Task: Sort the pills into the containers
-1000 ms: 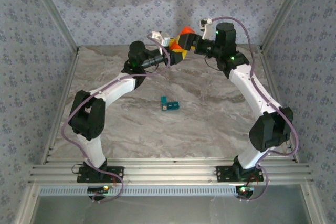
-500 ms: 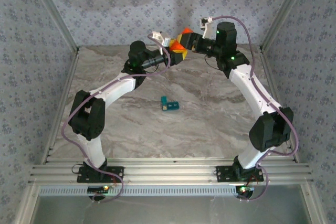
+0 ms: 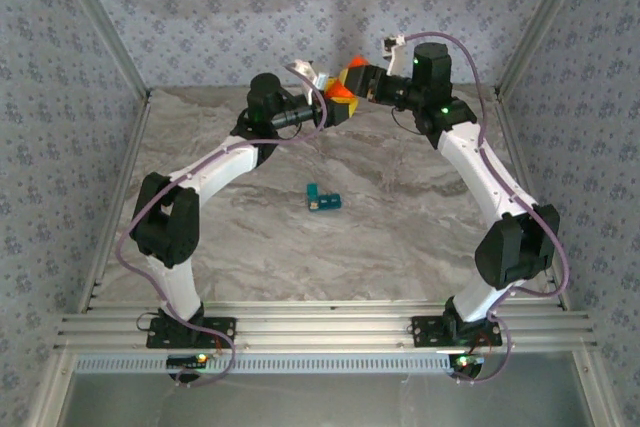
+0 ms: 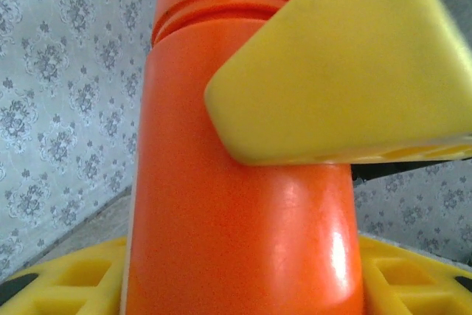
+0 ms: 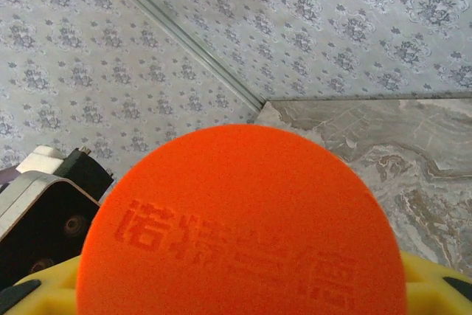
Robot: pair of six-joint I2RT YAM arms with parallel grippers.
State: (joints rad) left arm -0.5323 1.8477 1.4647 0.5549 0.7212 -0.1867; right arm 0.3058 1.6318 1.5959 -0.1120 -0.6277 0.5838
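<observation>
Both arms are reaching to the far end of the desk, with the grippers meeting tip to tip in front of the back wall.

Left gripper: pinching the orange bottle by its body. In my left wrist view the bottle stands upright between the two yellow fingers, one low on each side and both against it. The groove under the cap sits at the top of that view.

Right gripper: closed on the cap from the opposite end. In my right wrist view I look straight onto the round orange face, which has raised characters across it. A yellow finger shows at each lower corner behind the rim. In the left wrist view, one of this gripper's yellow pads lies across the upper right of the bottle, touching it.

From above, the bottle is lifted off the desk and bridges the two grippers.

Pill box: teal, lying on the marbled desk. It is well apart from both grippers, on their near side toward the arm bases, and roughly level with the gap between them. Nothing is touching it. It is too small for me to tell how its lids stand.
</observation>
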